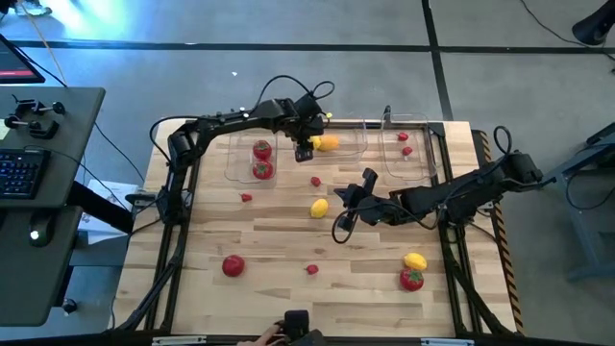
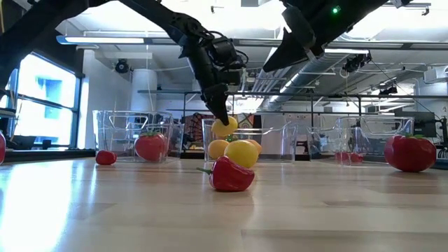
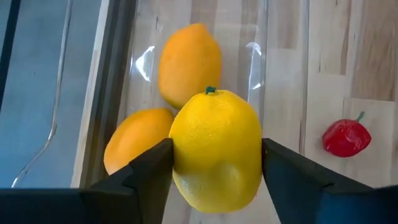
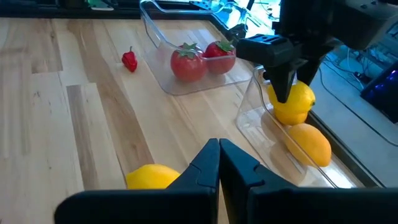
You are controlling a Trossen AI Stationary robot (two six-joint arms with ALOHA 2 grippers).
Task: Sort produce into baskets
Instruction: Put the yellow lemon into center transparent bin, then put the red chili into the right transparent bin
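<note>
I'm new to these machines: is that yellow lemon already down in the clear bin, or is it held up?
Held up. The left end effector grips the lemon between its fingers, over the middle bin holding two orange fruits.

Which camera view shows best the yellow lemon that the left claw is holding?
The left wrist view: the lemon fills it, between the left claw fingers. The right wrist view shows it smaller, the low view partly, the high view hardly.

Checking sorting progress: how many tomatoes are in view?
4: two tomatoes in the left bin, one loose at the high view's lower left, one lower right. None seem hidden.
</note>
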